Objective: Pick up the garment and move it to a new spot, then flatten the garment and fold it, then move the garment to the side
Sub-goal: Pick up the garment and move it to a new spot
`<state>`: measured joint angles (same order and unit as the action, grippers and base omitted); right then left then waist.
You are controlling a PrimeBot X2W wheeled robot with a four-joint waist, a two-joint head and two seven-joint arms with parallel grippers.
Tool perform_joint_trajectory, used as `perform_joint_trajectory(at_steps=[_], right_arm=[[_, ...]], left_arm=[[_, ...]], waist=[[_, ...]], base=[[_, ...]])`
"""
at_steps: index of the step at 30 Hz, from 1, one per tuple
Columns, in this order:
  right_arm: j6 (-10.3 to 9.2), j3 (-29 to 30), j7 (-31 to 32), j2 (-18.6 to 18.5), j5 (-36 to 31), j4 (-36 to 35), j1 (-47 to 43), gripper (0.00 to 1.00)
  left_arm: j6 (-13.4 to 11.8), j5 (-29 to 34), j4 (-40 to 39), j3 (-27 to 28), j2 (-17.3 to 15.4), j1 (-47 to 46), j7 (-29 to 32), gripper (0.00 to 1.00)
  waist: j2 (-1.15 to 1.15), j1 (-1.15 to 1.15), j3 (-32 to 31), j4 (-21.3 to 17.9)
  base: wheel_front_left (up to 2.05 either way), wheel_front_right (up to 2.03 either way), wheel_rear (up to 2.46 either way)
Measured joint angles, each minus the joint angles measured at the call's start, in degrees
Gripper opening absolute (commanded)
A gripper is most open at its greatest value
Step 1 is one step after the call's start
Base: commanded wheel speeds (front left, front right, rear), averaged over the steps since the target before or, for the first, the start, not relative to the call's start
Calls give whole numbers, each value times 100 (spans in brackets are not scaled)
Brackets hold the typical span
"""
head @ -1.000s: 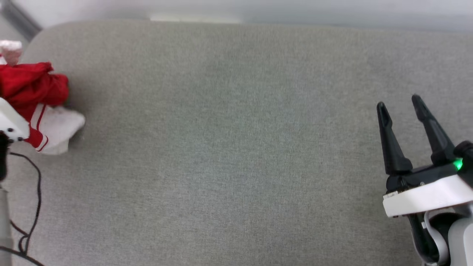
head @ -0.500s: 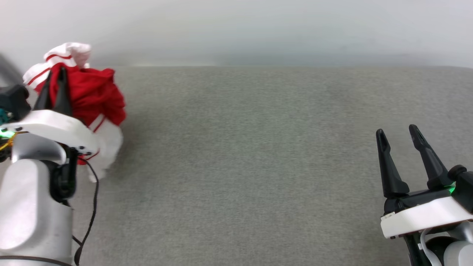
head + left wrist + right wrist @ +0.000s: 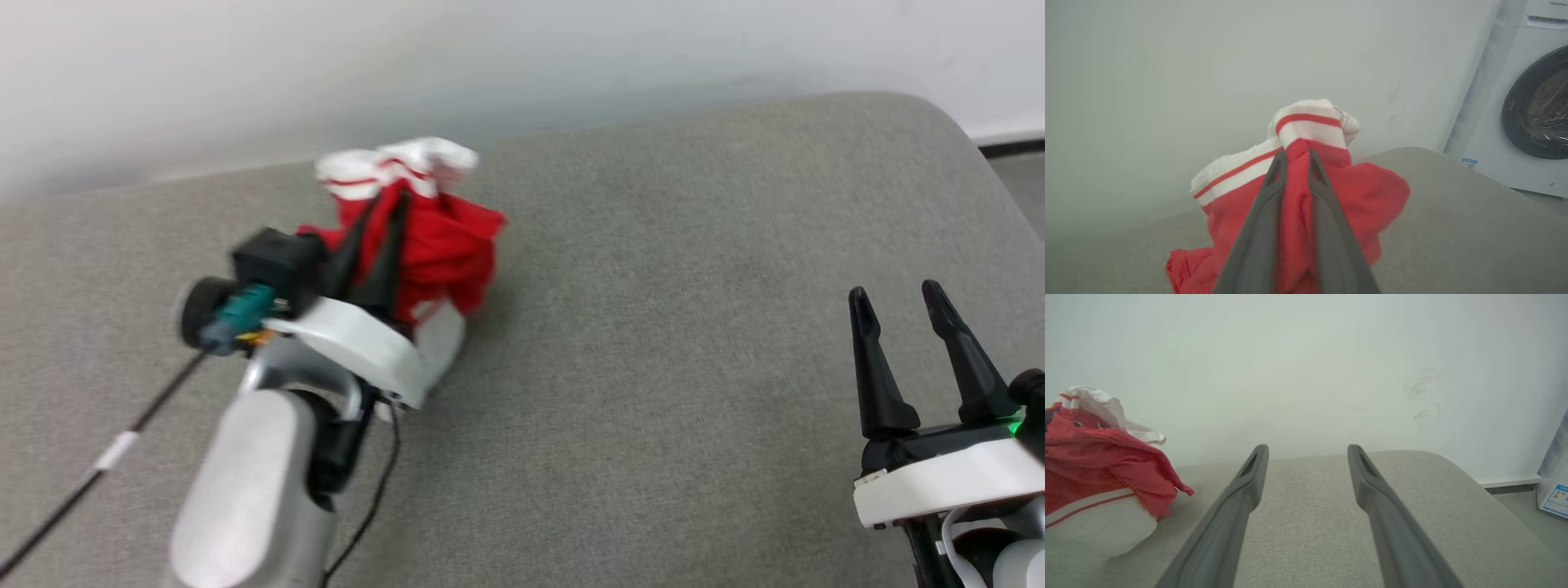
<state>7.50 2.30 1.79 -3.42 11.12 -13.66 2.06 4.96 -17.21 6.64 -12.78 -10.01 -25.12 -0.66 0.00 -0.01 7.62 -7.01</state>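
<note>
From my end the biggest thing is the desk [image 3: 653,327], a grey fabric-covered top with rounded corners set against a pale wall [image 3: 408,65]; a white washing machine [image 3: 1527,102] stands past its far right corner. The garment [image 3: 441,237] is a bunched red lump with white panels and red-and-white striped trim, sitting near the far edge, left of the middle. The left pincer [image 3: 390,196] has it: in the left wrist view the two dark fingers are pressed nearly together with a ridge of red cloth pinched between them and the striped band [image 3: 1310,126] standing up just beyond the tips. The lowest white fold [image 3: 1098,526] looks to be on or just above the top; I cannot tell which. The right pincer [image 3: 894,291] hovers near the right edge, close to the near corner, its fingers spread wide with nothing between them. My read is that the pick-up is done and I am in the carry. Setting it down, flattening, folding and moving it aside are all left.
</note>
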Motion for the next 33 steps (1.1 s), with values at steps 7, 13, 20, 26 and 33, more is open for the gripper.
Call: perform_joint_trajectory(at_steps=[7, 13, 20, 26, 33], right_arm=[[0, -22, -81, 23, 57, 129, 7, 100], [0, -93, -183, 34, 132, 287, 46, 100], [0, -100, -232, 40, 145, 444, 108, 100], [0, -85, -127, 41, 45, 419, -23, 100], [0, -49, 35, 41, -11, 311, -240, 100]], left_arm=[[131, 81, 378, -835, 303, 207, 29, 0], [193, 86, 719, -1485, 389, 531, 42, 0], [213, 27, 958, -1853, 452, 605, -56, 66], [151, -26, 736, -1862, 502, 645, -428, 100], [-231, -15, 359, -1641, 528, 793, -927, 100]], waist=[[0, 1, 420, -193], [0, 1, 659, -283], [0, 1, 559, -204], [0, 1, 199, -73], [0, 1, -151, 182]], base=[[0, 0, 0], [0, 0, 0], [0, 0, 0], [0, 0, 0], [0, 0, 0]])
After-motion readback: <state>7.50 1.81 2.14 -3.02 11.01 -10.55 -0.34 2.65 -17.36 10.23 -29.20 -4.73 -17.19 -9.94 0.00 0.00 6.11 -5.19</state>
